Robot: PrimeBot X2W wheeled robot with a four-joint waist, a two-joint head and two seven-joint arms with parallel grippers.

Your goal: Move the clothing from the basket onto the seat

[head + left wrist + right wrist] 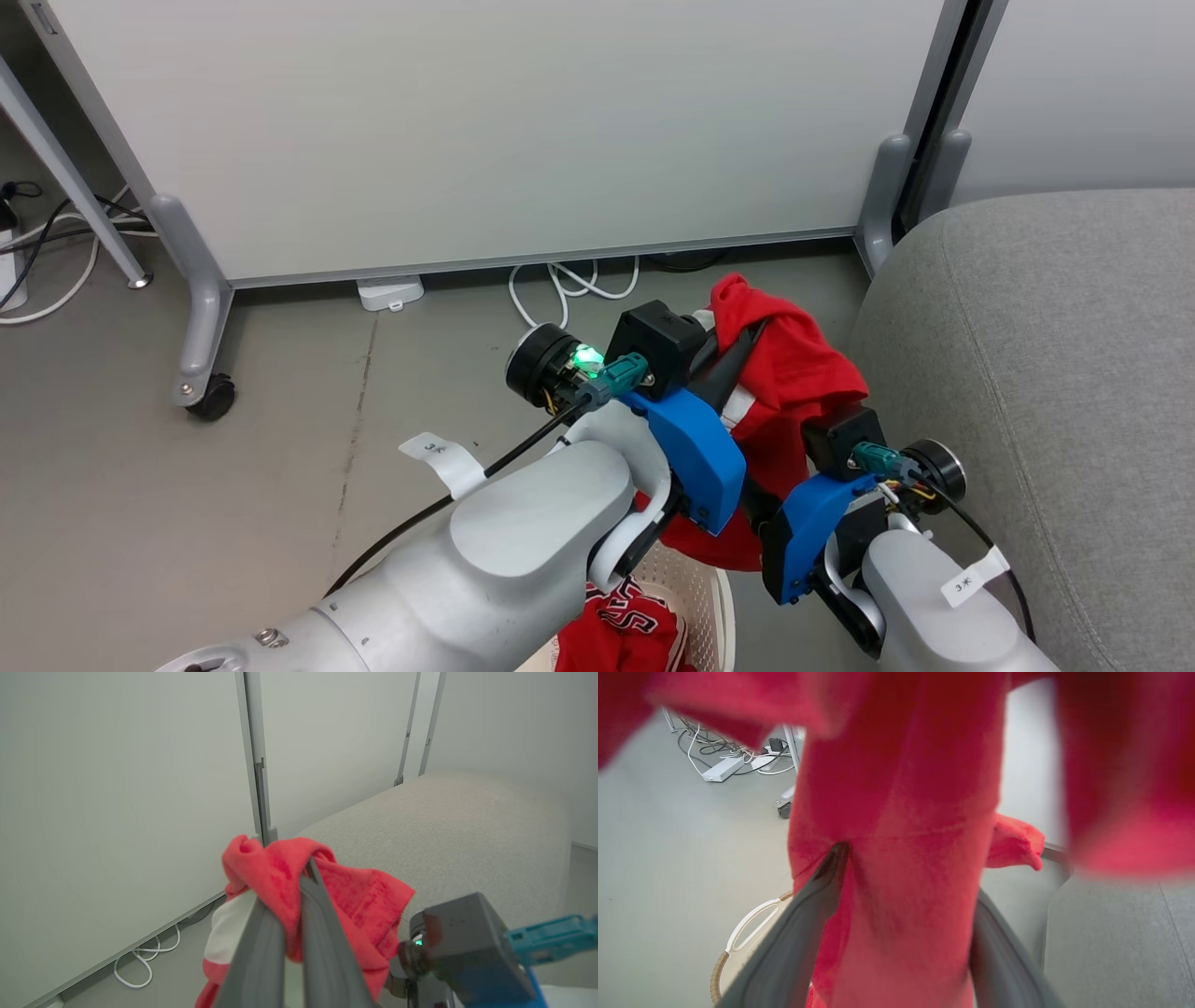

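Note:
My left gripper (pixel 750 338) (pixel 306 869) is shut on a red garment with white stripe trim (pixel 794 373) (pixel 280 872), holding it bunched up above the floor, left of the grey seat (pixel 1046 373) (pixel 444 826). The cloth hangs down over my right gripper (pixel 908 872), whose fingers (pixel 817 914) stand wide open with the red fabric (pixel 915 858) draped between them. Below the arms sits the cream basket (pixel 705 588) (pixel 747 924). It holds a second red garment with block lettering (pixel 625 625).
A white partition panel (pixel 485 131) on grey castor feet (pixel 201 308) stands behind. White cables (pixel 560 285) and a small white box (pixel 390 292) lie at its base. More cables (pixel 37 252) and a metal leg are at the far left.

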